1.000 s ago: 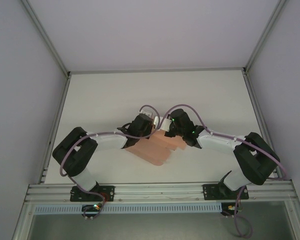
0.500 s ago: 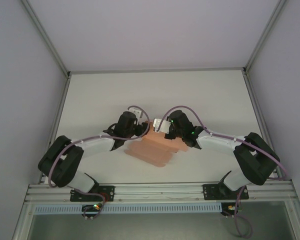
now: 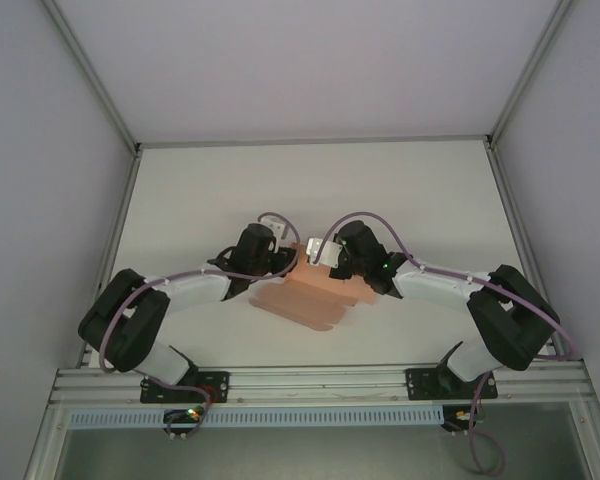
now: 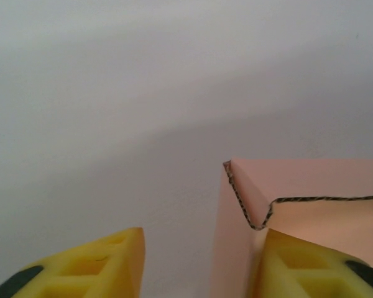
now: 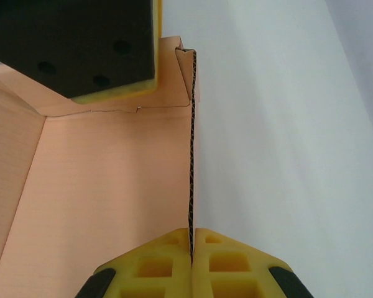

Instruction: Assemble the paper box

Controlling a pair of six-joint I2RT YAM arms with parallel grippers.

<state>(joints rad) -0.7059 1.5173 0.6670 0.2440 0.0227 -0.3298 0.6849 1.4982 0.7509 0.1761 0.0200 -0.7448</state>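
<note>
Item 1: salmon-pink corrugated-card paper box (image 3: 302,292), partly folded, lying mid-table on the white tabletop (image 3: 380,190) between my two arms.

Item 2: right gripper (image 5: 191,247), its yellow pads clenched on one upright wall of the box, with the fluted edge pinched between them.

Item 3: left gripper (image 4: 199,264), jaws apart and nothing clamped. I see a raised corner of the box just beside one yellow finger (image 4: 311,267); the other finger sits over bare tabletop.
</note>
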